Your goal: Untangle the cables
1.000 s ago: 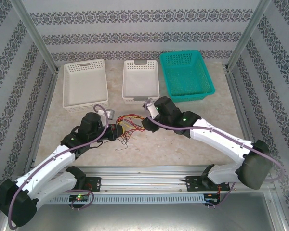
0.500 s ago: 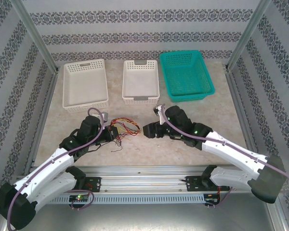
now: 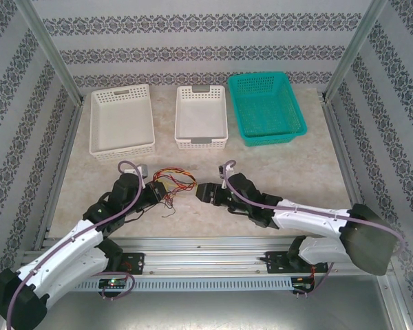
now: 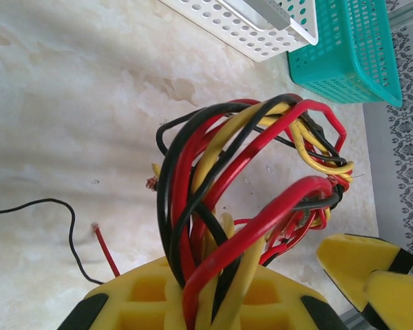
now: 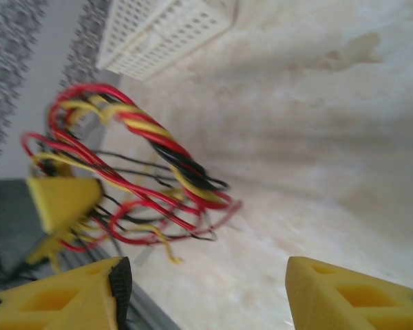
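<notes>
A tangle of red, yellow and black cables [image 3: 173, 180] loops up from my left gripper [image 3: 157, 191], which is shut on the bundle's lower ends. In the left wrist view the cables [image 4: 248, 172] rise from between the yellow fingers [image 4: 124, 309] and arch to the right. My right gripper [image 3: 201, 192] stands open just right of the bundle, apart from it. Through the right wrist camera the cables [image 5: 144, 172] hang ahead and to the left, and nothing lies between the fingers [image 5: 351, 295]. One thin black wire [image 4: 55, 206] and a short red one [image 4: 104, 247] hang loose from the bundle.
Three baskets line the far side: a white one [image 3: 121, 120] at left, a smaller white one [image 3: 201, 117] in the middle, a teal one [image 3: 267, 106] at right. Metal frame rails run along both table sides and the near edge.
My right gripper has opened and drawn back from the bundle toward the near edge, its arm dropping low. The left gripper has shifted slightly, keeping its hold on the cables.
</notes>
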Tool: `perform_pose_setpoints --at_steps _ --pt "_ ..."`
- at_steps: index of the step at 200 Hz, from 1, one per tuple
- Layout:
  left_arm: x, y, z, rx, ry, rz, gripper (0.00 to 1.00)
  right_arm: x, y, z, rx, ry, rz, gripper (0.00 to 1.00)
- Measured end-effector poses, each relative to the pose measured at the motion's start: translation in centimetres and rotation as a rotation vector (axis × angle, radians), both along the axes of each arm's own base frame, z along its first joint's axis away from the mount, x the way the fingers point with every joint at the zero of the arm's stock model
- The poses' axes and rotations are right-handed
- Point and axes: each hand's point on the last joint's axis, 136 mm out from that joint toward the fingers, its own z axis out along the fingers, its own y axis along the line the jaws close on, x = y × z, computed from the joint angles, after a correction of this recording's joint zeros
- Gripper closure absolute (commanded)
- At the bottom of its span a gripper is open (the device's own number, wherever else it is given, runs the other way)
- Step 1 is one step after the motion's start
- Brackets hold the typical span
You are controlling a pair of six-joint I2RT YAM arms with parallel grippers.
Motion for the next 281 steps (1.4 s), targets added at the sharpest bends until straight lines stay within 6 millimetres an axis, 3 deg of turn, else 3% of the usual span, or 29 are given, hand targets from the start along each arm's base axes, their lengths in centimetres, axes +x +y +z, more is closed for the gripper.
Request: perform_pose_setpoints --at_steps 51,93,158,181,216,240,260,281 --pt "0.0 -0.4 0.0 -0.045 -0.011 0.021 1.0 -0.2 3.0 -0.2 0.084 0.027 -0.023 0.41" --pt "0.4 -1.1 1.4 -0.094 -0.057 0.027 1.0 0.4 2.8 -1.0 0.078 0.037 -0.117 0.42" --pt "-0.4 -2.5 0.5 -0.113 -0.07 0.002 1.0 2.6 2.5 1.3 0.176 -0.038 -0.24 0.43" --pt "-0.3 -2.8 0.8 -0.123 -0.086 0.005 1.0 2.9 3.0 0.4 0.192 -0.019 -0.249 0.5" --pt "-0.1 -2.8 1.2 -0.134 -0.103 0.021 1.0 3.2 3.4 -0.5 0.218 0.007 -0.269 0.75" --pt "-0.1 -3.1 1.2 -0.139 -0.101 0.013 1.0 3.3 2.6 0.1 0.23 -0.001 -0.295 0.89" --pt "-0.4 -3.7 1.5 -0.158 -0.102 -0.018 1.0 2.8 1.4 1.7 0.203 -0.036 -0.298 0.99" --pt "-1.0 -4.6 2.0 -0.184 -0.106 -0.069 1.0 2.2 0.2 3.5 0.123 -0.084 -0.281 1.0"
